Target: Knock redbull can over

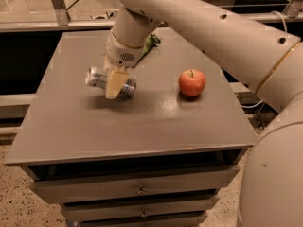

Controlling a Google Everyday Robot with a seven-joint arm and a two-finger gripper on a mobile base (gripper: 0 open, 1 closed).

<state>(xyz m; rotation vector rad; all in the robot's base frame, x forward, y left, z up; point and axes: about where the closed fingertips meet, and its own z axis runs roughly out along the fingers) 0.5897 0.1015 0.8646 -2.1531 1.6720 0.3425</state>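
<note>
The redbull can [97, 77] is a slim silver can lying on its side, crosswise between my gripper's fingers, at the left middle of the grey table [71, 122]. My gripper [113, 83] comes down from the white arm and is opening around the can; one cream finger [115, 84] covers the can's middle. The can is low over the tabletop, with its shadow right beneath it. I cannot tell whether it touches the table.
A red apple [191, 82] stands on the table to the right of the can. A green bag [151, 42] lies at the back, partly hidden behind the arm. The table has drawers [137, 189] below its front edge.
</note>
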